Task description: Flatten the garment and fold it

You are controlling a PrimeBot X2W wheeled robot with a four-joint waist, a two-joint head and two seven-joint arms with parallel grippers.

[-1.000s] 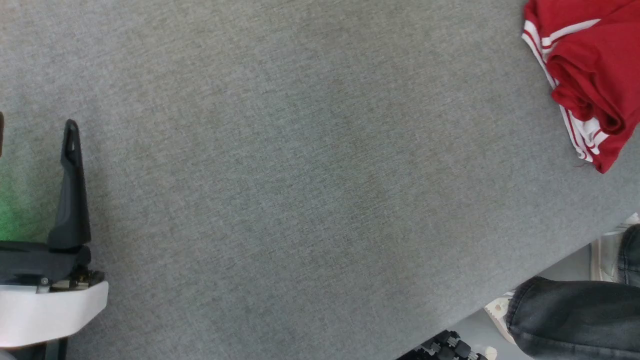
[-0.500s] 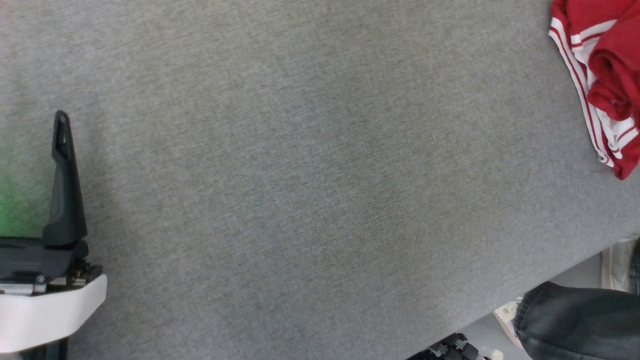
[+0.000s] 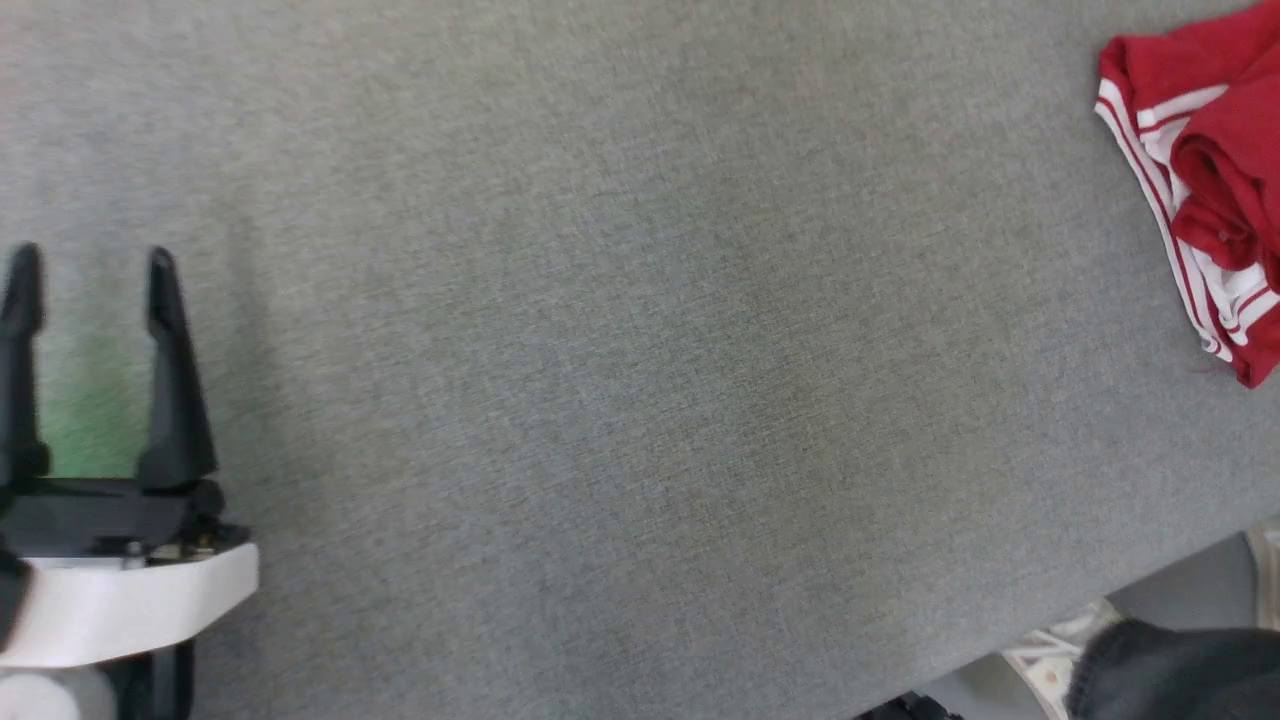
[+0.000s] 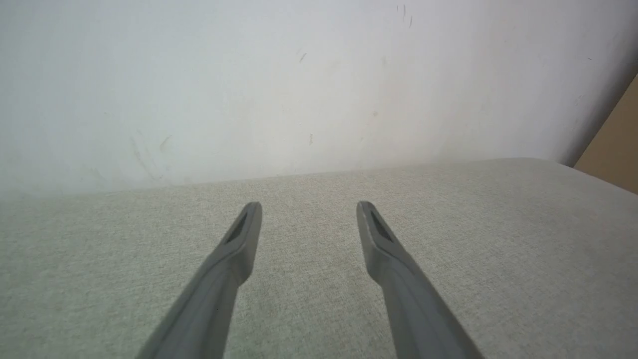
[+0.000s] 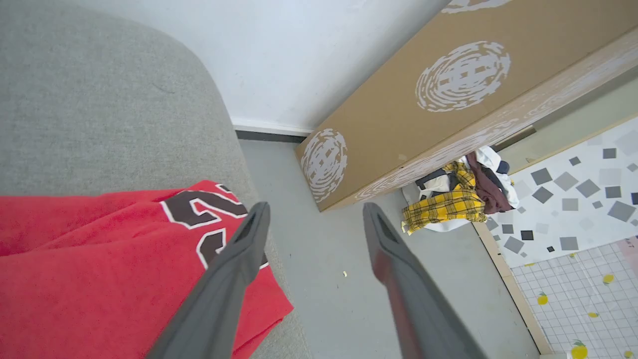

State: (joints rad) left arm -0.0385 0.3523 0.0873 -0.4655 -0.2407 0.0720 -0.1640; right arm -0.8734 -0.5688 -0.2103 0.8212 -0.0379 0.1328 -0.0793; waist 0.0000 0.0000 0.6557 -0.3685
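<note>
Looking down, I see one grey cloth table (image 3: 640,350). My left gripper (image 3: 92,260) is at the near left of it. Its two dark fingers (image 3: 175,400) stand wide apart with nothing between them. A bit of green light (image 3: 90,420) lies on the cloth there.

There is one garment (image 3: 1215,150), the red shirt. It lies loosely folded at the far right edge of the table, well apart from my left gripper. White and red stripes (image 3: 1150,170) run along its side. From my right wrist I see big dark numbers (image 5: 194,209) with white edges on it.

My right gripper (image 5: 315,207) is by the shirt. Its two fingers are spread wide too and hold nothing. One finger is over the shirt's edge, but does not touch it. The other is over the grey floor (image 5: 324,299).

On the floor are one long brown box (image 5: 423,99) and one small pile of clothes (image 5: 448,199). One dark trouser leg (image 3: 1170,670) of a person shows at the near right.
</note>
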